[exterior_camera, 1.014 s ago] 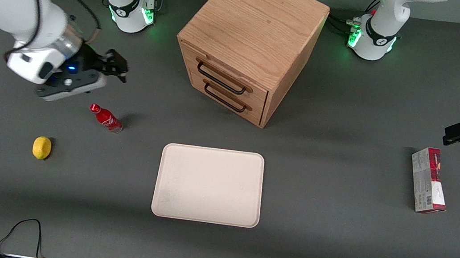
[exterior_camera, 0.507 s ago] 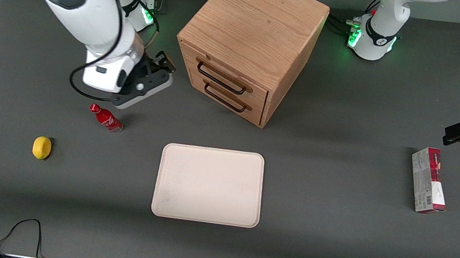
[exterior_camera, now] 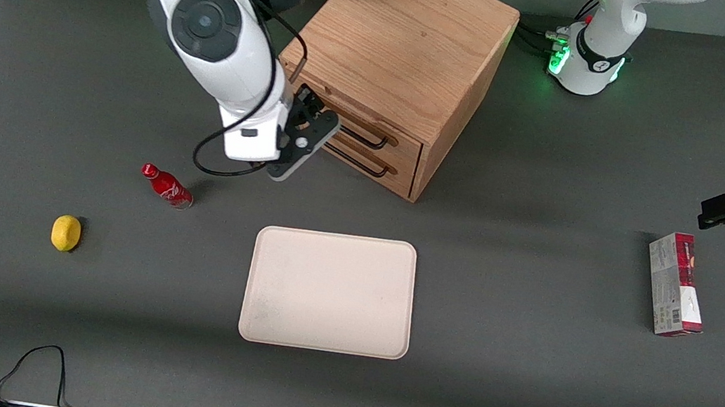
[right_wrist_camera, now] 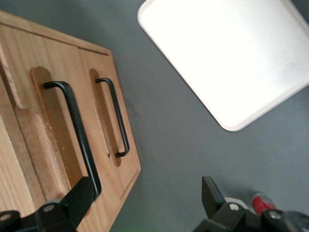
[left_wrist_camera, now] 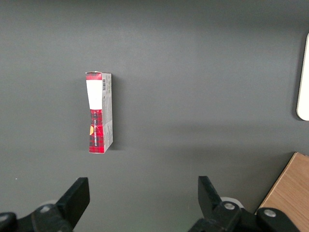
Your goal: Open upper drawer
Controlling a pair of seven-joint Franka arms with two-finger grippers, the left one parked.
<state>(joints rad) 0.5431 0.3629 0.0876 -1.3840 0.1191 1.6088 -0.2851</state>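
The light oak cabinet point(exterior_camera: 406, 46) stands at the table's back middle with both drawers shut. The upper drawer point(exterior_camera: 405, 153) has a thin black wire handle point(exterior_camera: 366, 137); the like lower drawer point(exterior_camera: 394, 178) sits under it. My right gripper point(exterior_camera: 316, 110) is open and empty, right in front of the drawer fronts at the end of the handles nearer the working arm. In the right wrist view the gripper point(right_wrist_camera: 145, 193) is open, with one finger point(right_wrist_camera: 79, 198) next to the end of the upper drawer's handle point(right_wrist_camera: 72, 125). The lower handle point(right_wrist_camera: 116, 121) lies beside it.
A cream tray point(exterior_camera: 329, 291) lies nearer the front camera than the cabinet, also in the right wrist view point(right_wrist_camera: 227, 58). A red bottle point(exterior_camera: 166, 185) and a lemon point(exterior_camera: 66, 233) lie toward the working arm's end. A red and grey box point(exterior_camera: 674, 284) lies toward the parked arm's end.
The right arm has swung from the working arm's end of the table to the cabinet, bringing the gripper up to the drawer fronts. The drawers have not moved.
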